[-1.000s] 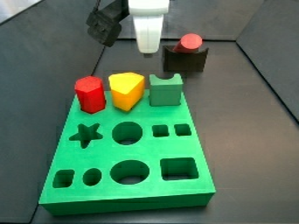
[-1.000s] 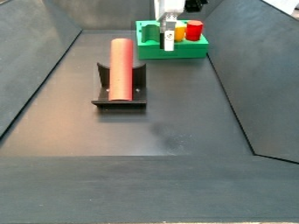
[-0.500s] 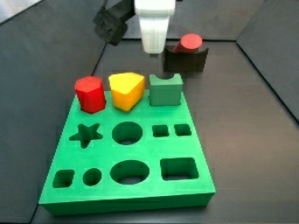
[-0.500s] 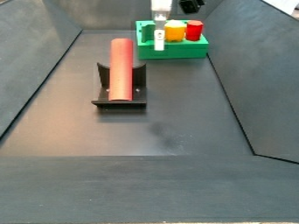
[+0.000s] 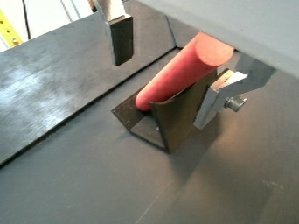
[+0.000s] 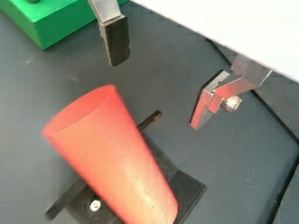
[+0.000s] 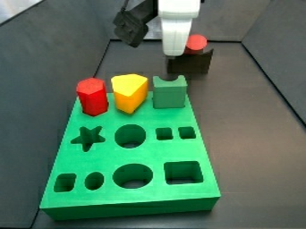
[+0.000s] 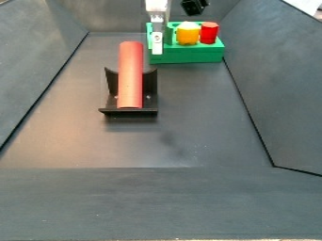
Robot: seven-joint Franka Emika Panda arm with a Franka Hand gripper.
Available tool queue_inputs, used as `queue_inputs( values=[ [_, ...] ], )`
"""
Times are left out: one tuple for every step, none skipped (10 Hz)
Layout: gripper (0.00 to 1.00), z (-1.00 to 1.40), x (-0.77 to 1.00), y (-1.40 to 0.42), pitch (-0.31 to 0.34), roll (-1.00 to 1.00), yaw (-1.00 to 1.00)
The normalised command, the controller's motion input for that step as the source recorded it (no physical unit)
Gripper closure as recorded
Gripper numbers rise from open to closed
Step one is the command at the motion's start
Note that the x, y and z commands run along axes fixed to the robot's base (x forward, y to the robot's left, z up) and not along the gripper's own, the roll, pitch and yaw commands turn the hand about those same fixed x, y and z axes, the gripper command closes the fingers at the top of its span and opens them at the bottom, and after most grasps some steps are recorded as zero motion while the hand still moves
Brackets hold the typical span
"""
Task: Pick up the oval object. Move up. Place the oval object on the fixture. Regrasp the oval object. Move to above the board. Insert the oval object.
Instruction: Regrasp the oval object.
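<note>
Now your gripper (image 5: 170,66) has shifted sideways toward the fixture (image 5: 163,122). Fingers (image 5: 121,39) spread, empty. Peg (image 5: 176,74) rests in the fixture, below and to one side of them; regrasp likely next.

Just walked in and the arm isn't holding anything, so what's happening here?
The oval object lies across the fixture on the dark floor. The gripper hovers open and empty above and to one side of it, not touching it. The board, with other blocks standing along its far edge, has its oval hole unfilled, so regrasping and inserting remain.
</note>
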Motion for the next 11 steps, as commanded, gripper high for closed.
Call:
queue_inputs(
  values=[
    [0.0, 0.0, 1.0, -0.02, 0.219, -0.02, 0.05],
    [0.0, 0.01, 1.0, -0.02, 0.222, -0.03, 0.05],
    [0.0, 0.01, 0.9, -0.02, 0.229, -0.03, 0.05],
    [0.0, 0.01, 0.85, -0.02, 0.23, -0.03, 0.05],
    [0.0, 0.0, 0.76, -0.02, 0.232, -0.03, 0.06],
    [0.0, 0.01, 0.68, -0.01, 0.235, -0.03, 0.06],
    [0.0, 0.01, 0.62, -0.01, 0.241, -0.03, 0.06],
    [0.0, 0.0, 0.57, -0.02, 0.243, -0.04, 0.06],
    [0.0, 0.0, 0.51, -0.02, 0.239, -0.04, 0.06],
    [0.0, 0.01, 0.44, -0.01, 0.24, -0.05, 0.06],
    [0.0, 0.0, 0.4, -0.01, 0.245, -0.05, 0.06]
  ],
)
